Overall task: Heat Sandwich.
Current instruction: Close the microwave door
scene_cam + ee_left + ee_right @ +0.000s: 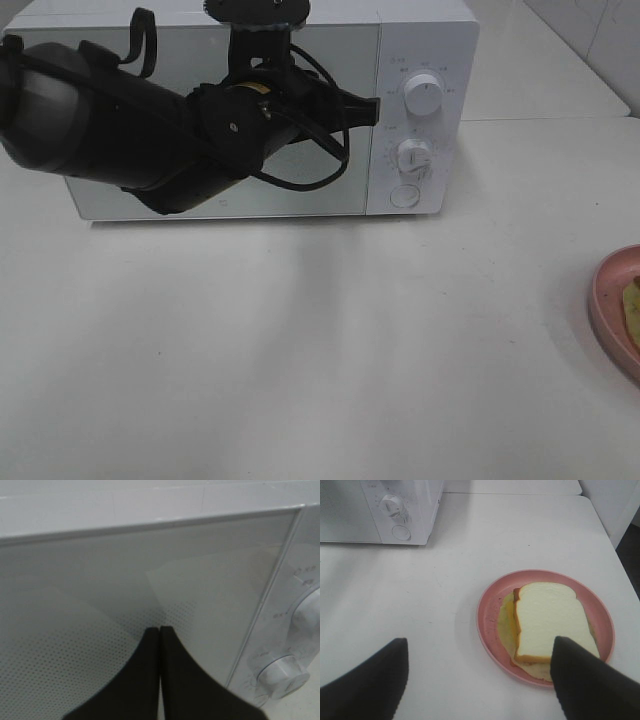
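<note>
The sandwich (547,617), white bread with tan crust and pale yellow filling, lies on a round pink plate (490,607). In the high view only the plate's edge (612,290) and a sliver of the sandwich (633,305) show at the right border. The white microwave (425,45) stands at the back with its door closed. My left gripper (159,630) is shut and empty, its tips close to the door's right side near the control panel; it shows in the high view (365,105). My right gripper (479,652) is open and empty above the table, one finger (580,672) over the plate's near side.
The microwave's panel has two white knobs (424,97) (414,155) and a round button (404,196). A second white table (560,60) adjoins at the back right. A wall or cabinet (615,505) stands beyond the table's far corner.
</note>
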### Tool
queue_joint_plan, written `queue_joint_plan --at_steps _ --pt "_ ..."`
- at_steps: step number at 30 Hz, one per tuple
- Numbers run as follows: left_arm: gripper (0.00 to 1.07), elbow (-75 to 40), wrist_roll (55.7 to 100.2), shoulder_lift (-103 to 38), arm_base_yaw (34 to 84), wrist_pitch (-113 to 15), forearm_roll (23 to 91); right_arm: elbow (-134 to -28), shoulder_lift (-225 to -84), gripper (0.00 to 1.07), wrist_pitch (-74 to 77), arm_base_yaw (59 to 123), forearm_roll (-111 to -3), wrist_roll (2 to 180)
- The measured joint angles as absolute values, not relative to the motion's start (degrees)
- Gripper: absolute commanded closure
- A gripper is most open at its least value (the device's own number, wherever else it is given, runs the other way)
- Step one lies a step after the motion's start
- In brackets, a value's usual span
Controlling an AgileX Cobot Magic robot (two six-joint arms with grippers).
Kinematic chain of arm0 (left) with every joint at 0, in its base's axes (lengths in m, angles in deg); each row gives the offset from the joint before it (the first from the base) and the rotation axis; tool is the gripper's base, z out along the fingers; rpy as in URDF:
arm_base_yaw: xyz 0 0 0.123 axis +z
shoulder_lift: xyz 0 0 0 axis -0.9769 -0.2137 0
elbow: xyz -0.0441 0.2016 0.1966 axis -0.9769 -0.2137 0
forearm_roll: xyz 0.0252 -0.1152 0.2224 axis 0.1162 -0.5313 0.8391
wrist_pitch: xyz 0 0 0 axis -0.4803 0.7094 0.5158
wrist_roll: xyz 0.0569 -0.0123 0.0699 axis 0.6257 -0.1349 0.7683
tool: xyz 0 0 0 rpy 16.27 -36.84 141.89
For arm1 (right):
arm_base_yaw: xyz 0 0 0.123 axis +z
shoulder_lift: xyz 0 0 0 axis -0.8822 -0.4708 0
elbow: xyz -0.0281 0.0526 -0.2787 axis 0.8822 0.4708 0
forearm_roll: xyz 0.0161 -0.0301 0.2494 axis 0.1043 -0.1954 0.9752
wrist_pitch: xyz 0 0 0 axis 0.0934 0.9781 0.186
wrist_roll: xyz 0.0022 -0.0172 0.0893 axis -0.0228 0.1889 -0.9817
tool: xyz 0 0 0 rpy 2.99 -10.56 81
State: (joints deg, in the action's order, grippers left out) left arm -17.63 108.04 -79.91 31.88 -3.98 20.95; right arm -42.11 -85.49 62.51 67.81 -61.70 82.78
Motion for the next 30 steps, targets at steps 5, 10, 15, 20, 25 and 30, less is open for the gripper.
queue_joint_plan --at_steps 5,10,15,20,25,30 --pt "1.07 -17.63 108.10 -79.91 31.88 -4.04 20.95 -42.11 -85.49 0.32 62.51 67.81 -61.70 82.78" --pt "1.07 -17.63 108.10 -79.97 31.88 -4.04 20.95 -42.11 -85.49 0.32 62.51 67.81 -61.70 82.78" --pt "1.07 -17.63 109.02 -79.97 31.88 -4.04 20.95 -42.11 -85.49 0.32 62.51 67.81 -61.70 82.78" --pt "1.07 -20.32 110.51 -78.31 31.31 -1.74 20.49 -42.11 -85.49 0.32 62.51 67.81 -61.70 82.78" --pt "1.07 -23.93 110.73 -75.22 30.28 -1.86 19.63 -42.11 -85.49 0.32 62.51 67.81 -61.70 82.78" --pt "1.07 -26.28 111.31 -71.26 30.10 -9.94 19.69 -42.11 -85.49 0.32 62.51 67.81 -61.70 82.78"
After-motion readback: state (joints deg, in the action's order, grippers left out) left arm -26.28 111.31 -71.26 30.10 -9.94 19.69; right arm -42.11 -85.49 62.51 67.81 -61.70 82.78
